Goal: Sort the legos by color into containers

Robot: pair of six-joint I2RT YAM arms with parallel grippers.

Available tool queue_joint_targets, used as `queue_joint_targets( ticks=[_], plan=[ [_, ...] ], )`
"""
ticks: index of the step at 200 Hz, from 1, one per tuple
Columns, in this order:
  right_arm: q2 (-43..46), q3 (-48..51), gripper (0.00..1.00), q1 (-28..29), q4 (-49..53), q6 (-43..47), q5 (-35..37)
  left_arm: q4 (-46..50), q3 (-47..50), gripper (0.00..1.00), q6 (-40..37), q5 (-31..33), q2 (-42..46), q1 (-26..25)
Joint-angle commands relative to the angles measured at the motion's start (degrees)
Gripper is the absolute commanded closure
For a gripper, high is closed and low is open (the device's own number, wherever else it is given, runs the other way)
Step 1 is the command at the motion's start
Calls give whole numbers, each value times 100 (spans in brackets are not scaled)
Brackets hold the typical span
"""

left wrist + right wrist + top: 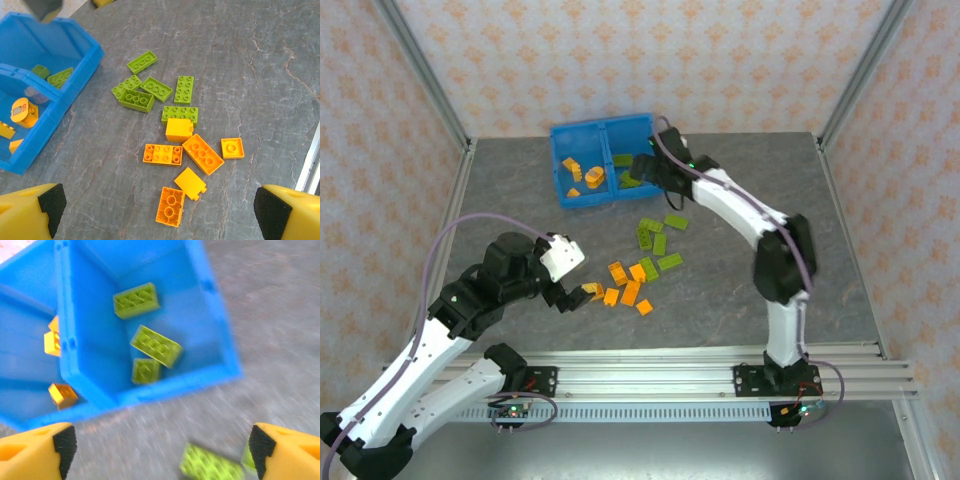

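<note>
The left pincer (160, 212) and right pincer (162, 447) both gaped empty. The bricks (202, 154) looked light, rigid and slick; pinching one across its smooth short sides seemed safest.

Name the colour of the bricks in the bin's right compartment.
Lime green, seen best in the right wrist view: three small studded plastic bricks.

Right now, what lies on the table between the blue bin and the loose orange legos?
A loose group of green legos lies between the blue bin and the orange legos, as the top view shows.
</note>
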State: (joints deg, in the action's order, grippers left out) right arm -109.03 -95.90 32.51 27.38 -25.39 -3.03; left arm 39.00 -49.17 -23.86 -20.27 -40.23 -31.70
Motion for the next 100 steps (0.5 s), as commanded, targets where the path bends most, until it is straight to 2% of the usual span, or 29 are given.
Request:
queue_joint_targets(
  ticks=[1,22,50,100],
  plan=[
    [1093,1477,1,19,-461,176,794,-209,56,0,41,-22,67,69],
    [1511,2318,1,14,-491,-13,799,-210,63,0,-117,-482,74,82],
    [1110,2268,1,2,-119,-217,904,-153,76,0,-372,-1326,85,90],
    [-227,1458,1,-90,-68,-410,726,-69,73,0,-414,-1234,33,95]
  ],
)
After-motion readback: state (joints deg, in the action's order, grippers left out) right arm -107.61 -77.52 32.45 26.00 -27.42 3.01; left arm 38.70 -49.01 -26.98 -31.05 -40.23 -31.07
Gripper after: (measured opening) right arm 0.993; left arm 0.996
